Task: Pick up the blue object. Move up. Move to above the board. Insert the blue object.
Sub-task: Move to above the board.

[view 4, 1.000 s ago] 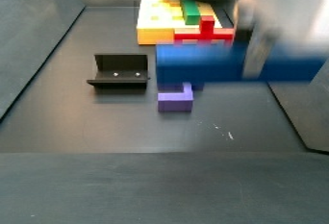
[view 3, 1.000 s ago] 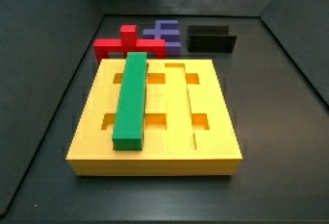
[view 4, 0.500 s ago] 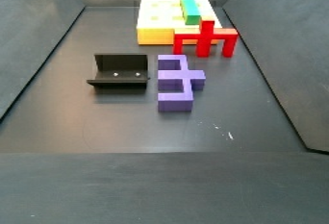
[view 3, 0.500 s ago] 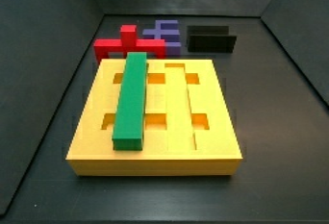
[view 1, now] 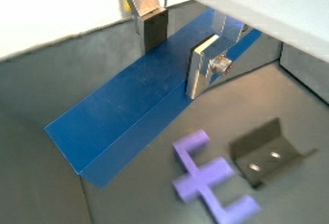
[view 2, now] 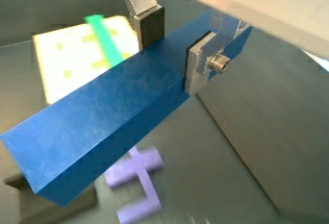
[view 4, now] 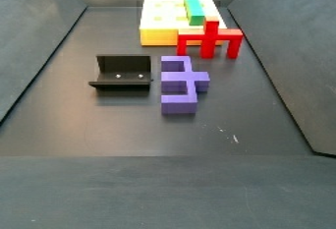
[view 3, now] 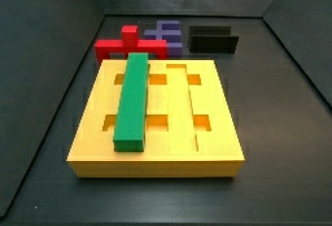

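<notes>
Robot lab test cell, dark walled enclosure, fixture [view 4: 121, 74], tool [view 1: 179, 47] overhead

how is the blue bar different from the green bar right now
The blue object is clamped between the hand's fingers, lifted above the floor in both wrist views; the green bar lies in a groove of the board. The blue object shows in neither side view; the green bar shows in both. One is deep blue, the other green. Both are long, straight rectangular bars.
</notes>
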